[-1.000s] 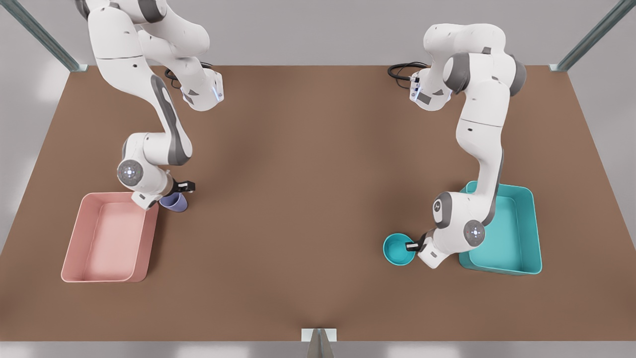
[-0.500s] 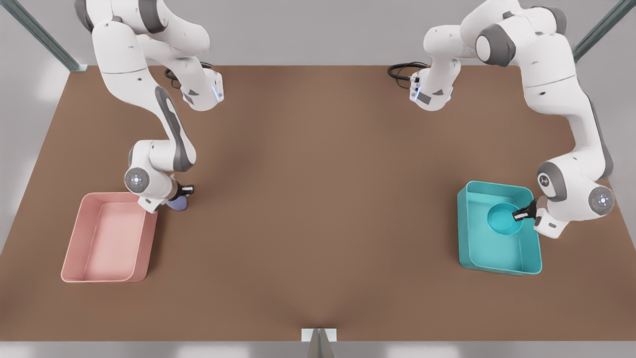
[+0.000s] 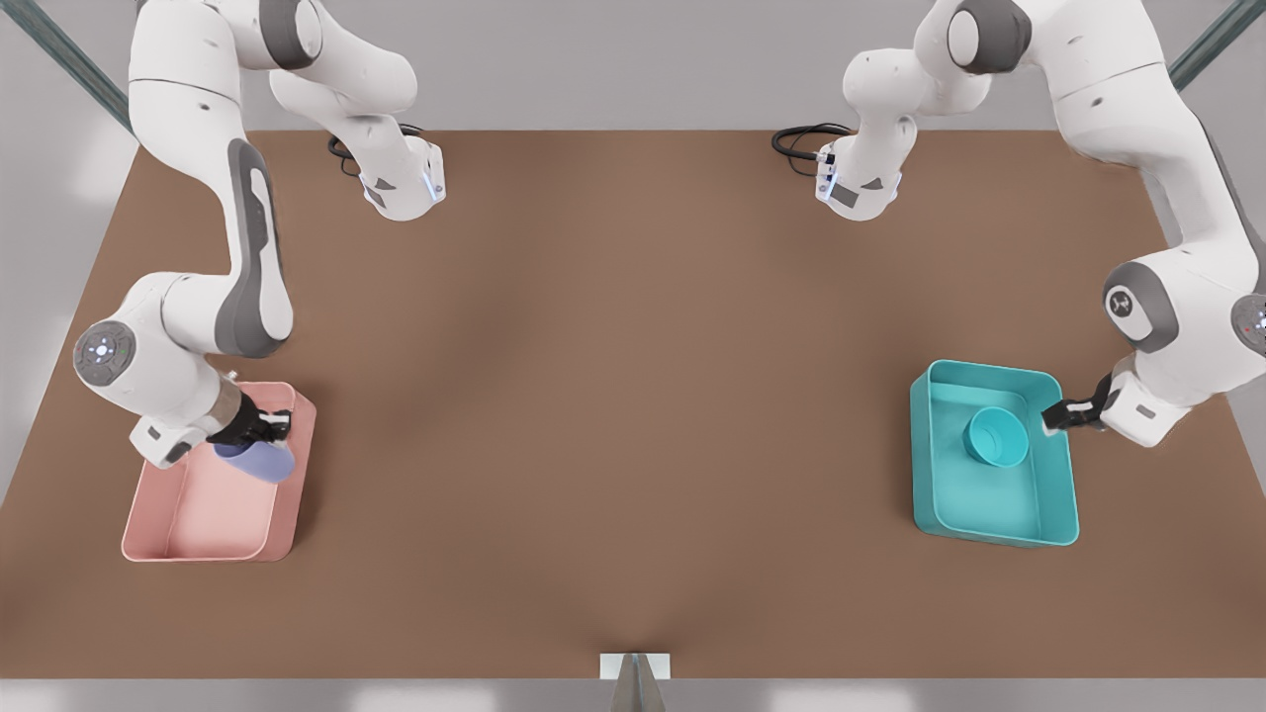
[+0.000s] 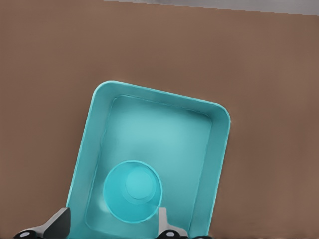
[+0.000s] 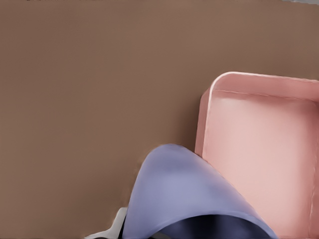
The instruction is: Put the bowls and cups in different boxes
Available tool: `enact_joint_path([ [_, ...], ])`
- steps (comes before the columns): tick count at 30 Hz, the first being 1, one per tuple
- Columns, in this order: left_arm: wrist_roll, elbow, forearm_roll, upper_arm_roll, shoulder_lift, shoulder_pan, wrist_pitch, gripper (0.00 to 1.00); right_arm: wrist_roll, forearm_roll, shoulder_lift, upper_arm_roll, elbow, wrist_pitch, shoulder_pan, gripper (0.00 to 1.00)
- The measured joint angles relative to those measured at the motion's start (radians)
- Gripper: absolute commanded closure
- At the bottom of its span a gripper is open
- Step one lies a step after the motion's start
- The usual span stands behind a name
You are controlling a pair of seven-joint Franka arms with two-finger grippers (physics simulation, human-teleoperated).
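From my station at the table's far edge, away from the front camera, the pale pink box (image 3: 163, 514) sits at the front view's left on the brown table (image 3: 613, 396). My right gripper (image 3: 269, 427) hangs over the box's far end, its fingers clamped on the lavender cup (image 3: 255, 461), which is carried tilted above the box floor. The right wrist view has the cup (image 5: 189, 194) close up, with the pink box (image 5: 259, 149) beyond it.

At the front view's right, the teal box (image 3: 989, 514) holds the teal bowl (image 3: 997, 437), which sits inside it toward the far half. My left gripper (image 3: 1056, 417) hovers at the box's right-hand rim, fingers spread and holding nothing, apart from the bowl. The left wrist view looks down on the bowl (image 4: 132, 191) in the teal box (image 4: 209, 164), with one fingertip (image 4: 164, 221) on each side of it.

I can read no label or writing on either box, the cup or the bowl.
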Motion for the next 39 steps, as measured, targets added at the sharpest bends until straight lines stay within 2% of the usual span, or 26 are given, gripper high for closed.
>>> enact_joint_path([
  [3,-0.03,0.169,0.11,-0.257,-0.039,-0.052,-0.171,0.0,-0.026,-0.082,0.075,-0.027,0.087,-0.041,-0.059,0.79],
  [5,-0.05,0.228,0.166,-0.34,-0.056,-0.097,-0.262,0.0,-0.04,-0.108,0.155,-0.04,0.119,-0.055,-0.085,0.79],
  [10,-0.094,0.302,0.168,-0.335,-0.061,-0.086,-0.424,0.0,-0.067,-0.081,0.339,-0.044,0.173,-0.033,-0.122,0.79],
  [16,-0.133,0.304,0.168,-0.337,-0.061,-0.089,-0.508,0.0,-0.088,-0.058,0.382,-0.044,0.171,0.027,-0.125,0.79],
  [17,-0.138,0.304,0.168,-0.337,-0.061,-0.089,-0.516,0.0,-0.09,-0.059,0.387,-0.044,0.17,0.033,-0.125,0.0],
  [24,-0.169,0.303,0.168,-0.336,-0.061,-0.085,-0.545,0.0,-0.065,-0.099,0.381,-0.042,0.166,0.05,-0.125,0.0],
  [28,-0.181,0.303,0.168,-0.337,-0.062,-0.088,-0.551,0.0,-0.075,-0.075,0.307,-0.035,0.16,0.007,-0.125,0.0],
  [32,-0.191,0.304,0.168,-0.337,-0.061,-0.088,-0.554,0.0,-0.08,-0.043,0.116,-0.03,0.181,-0.153,-0.088,0.0],
  [35,-0.198,0.303,0.168,-0.337,-0.06,-0.087,-0.555,0.0,-0.051,-0.067,0.068,-0.028,0.35,-0.384,-0.018,0.0],
  [37,-0.201,0.304,0.168,-0.336,-0.06,-0.085,-0.556,0.0,-0.027,-0.085,-0.047,0.039,0.321,-0.496,-0.024,0.0],
  [39,-0.205,0.304,0.167,-0.336,-0.06,-0.084,-0.556,0.0,-0.002,-0.081,-0.176,0.066,0.205,-0.553,-0.043,0.0],
])
